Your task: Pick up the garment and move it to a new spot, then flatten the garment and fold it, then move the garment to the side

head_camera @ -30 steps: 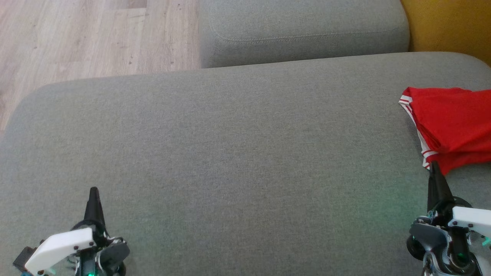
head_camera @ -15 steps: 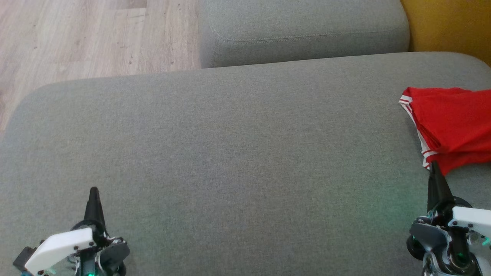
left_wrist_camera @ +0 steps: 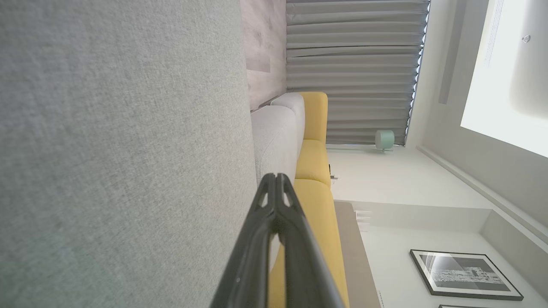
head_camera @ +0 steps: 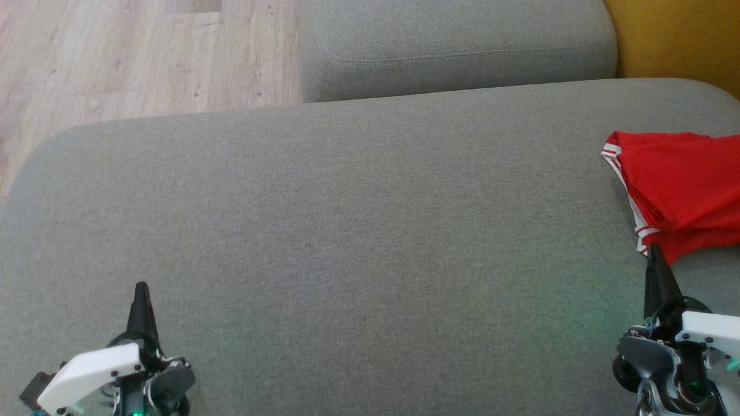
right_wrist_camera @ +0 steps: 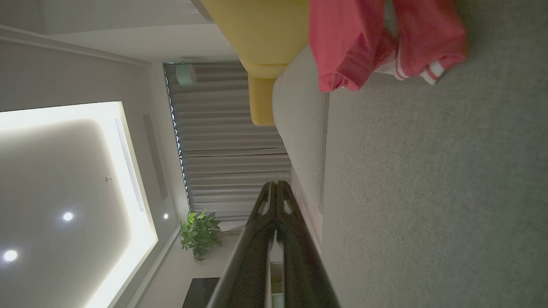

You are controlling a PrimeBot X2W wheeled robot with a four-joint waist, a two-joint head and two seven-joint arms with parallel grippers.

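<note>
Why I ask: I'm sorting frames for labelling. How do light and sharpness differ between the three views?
Head view: even, soft light, slightly grainy, with a faint green tint on the cushion beside the right tool. Left wrist view: bright, with the ceiling panel washed out to white. Right wrist view: darker overall, the lit ceiling glaring, the red garment slightly soft.

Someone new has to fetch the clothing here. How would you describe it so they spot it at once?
Start at the wide grey sofa seat and go to its right end, near the yellow cushion. There lies the garment, a bunched piece just ahead of the right gripper. It is bright red with white stripes along an edge, against plain grey and yellow upholstery.
</note>
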